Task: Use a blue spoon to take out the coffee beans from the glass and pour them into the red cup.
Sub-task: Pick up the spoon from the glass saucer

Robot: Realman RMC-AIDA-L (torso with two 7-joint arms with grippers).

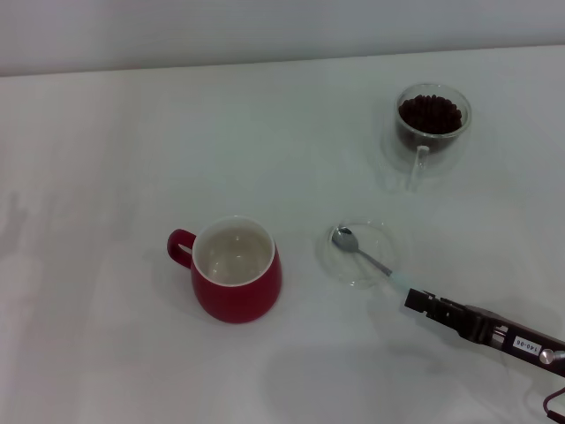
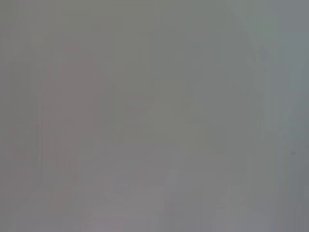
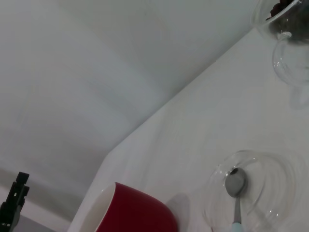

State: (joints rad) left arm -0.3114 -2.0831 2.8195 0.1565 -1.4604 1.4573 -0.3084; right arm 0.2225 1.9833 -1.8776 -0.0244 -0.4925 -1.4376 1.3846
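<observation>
Reaching in from the near right, the right gripper (image 1: 420,300) sits just past the pale tip of the blue spoon (image 1: 361,252), whose handle end points straight at it; whether its fingers are spread or closed on that tip I cannot tell. The spoon lies with its metal bowl resting in the clear saucer (image 1: 340,265) directly ahead of the gripper, the handle slanting back over the rim toward it. Beyond the saucer and farther off stands the glass (image 1: 432,124), with the coffee beans (image 1: 430,112) heaped nearly to its brim. Off to the gripper's left, past the saucer, the red cup (image 1: 235,269) stands upright, its white inside showing no beans. By my reading the task is at its very start: the spoon is not yet lifted, and gripping it, scooping and pouring all remain. The left gripper is not in sight; its wrist view shows only a blank pale surface.
</observation>
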